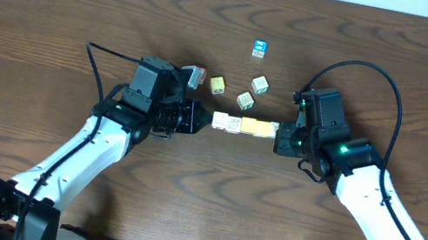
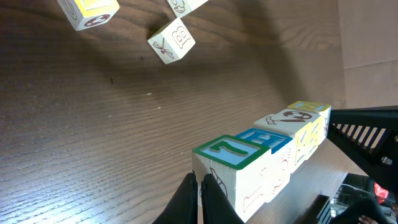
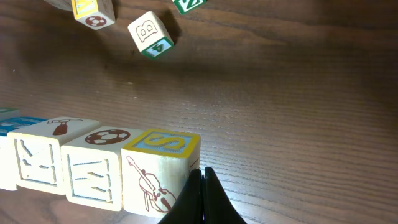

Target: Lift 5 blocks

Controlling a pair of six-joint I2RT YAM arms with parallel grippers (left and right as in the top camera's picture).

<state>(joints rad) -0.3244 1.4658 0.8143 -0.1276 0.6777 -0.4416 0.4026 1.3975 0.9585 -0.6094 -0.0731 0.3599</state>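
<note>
The left gripper [image 1: 203, 121] is holding its two fingers squeezed flat together with no gap, and their joined tip is pressing against the left end of the row of blocks [image 1: 245, 125]. The right gripper [image 1: 279, 137] is pinched just as tight and is pressing against the right end. The row is being held up off the table between the two arms, five cubes lined up face to face.

Overhead, the row is showing only as two whitish cubes on the left, then two yellow ones and a whitish one at the right end. The left wrist view is giving the top faces: a green-framed "7" beside the fingers [image 2: 200, 186], then a blue-framed face, two whitish tops with brown pictures, and a yellow frame at the far end. The right wrist view is showing a yellow-framed "S" cube with a violin on its side, a football top next to it, and the row running off the left edge. The wrist views are showing the row raised off the table [image 1: 37, 18].

Beyond the row, three loose cubes [image 1: 245, 100] are lying apart from one another. One blue-faced cube [image 1: 258, 48] is lying farther off, and one reddish cube [image 1: 194, 75] is sitting beside the left arm.
</note>
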